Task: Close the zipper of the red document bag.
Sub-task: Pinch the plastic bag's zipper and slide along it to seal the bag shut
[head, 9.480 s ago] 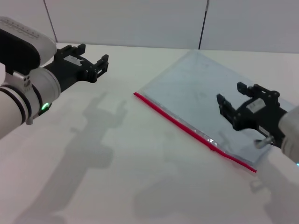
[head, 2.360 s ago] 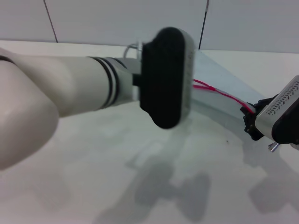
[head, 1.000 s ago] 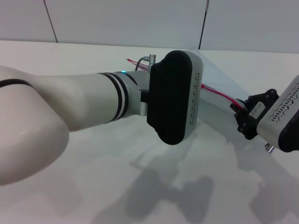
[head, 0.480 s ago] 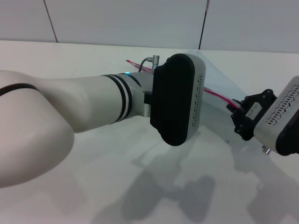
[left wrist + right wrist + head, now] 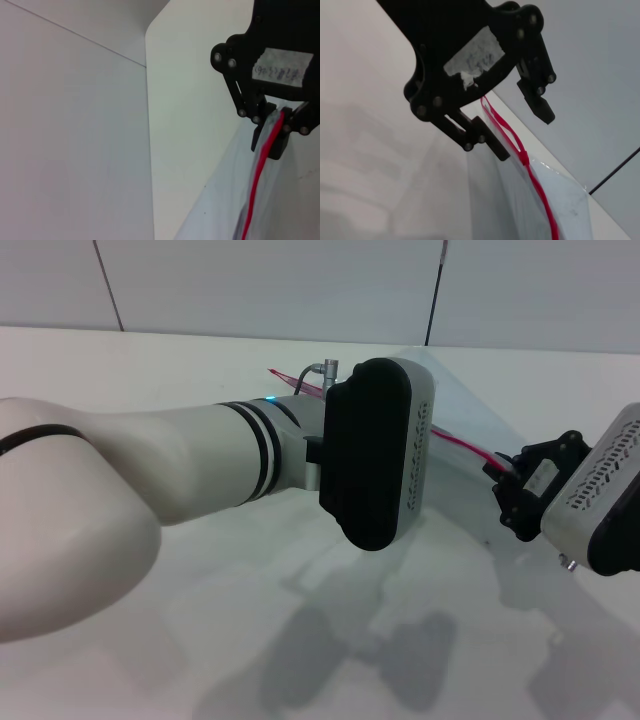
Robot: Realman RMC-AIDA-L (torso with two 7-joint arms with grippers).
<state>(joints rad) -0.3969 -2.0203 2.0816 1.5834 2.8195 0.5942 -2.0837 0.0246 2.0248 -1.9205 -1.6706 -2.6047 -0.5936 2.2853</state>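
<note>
The red document bag (image 5: 470,400) is a pale translucent pouch at the back right, and my left arm hides much of it. Its zipper (image 5: 462,446) is a thin red strip that runs out from behind my left wrist. My right gripper (image 5: 503,492) is shut on that strip, and the left wrist view shows the same grip (image 5: 271,145). The right wrist view shows my left gripper (image 5: 526,138) open, with the zipper (image 5: 540,195) passing between its fingers. Near that gripper the two red tracks stand apart in a loop, and farther along they run as one line. I cannot make out the slider.
A white table (image 5: 200,640) carries the bag. Grey wall panels (image 5: 250,285) stand behind it. My bulky left forearm (image 5: 150,480) crosses the middle of the head view and blocks the bag's near end.
Over the last second my right gripper has stayed almost still on the zipper, keeping its hold. My left wrist has shifted slightly to the left.
</note>
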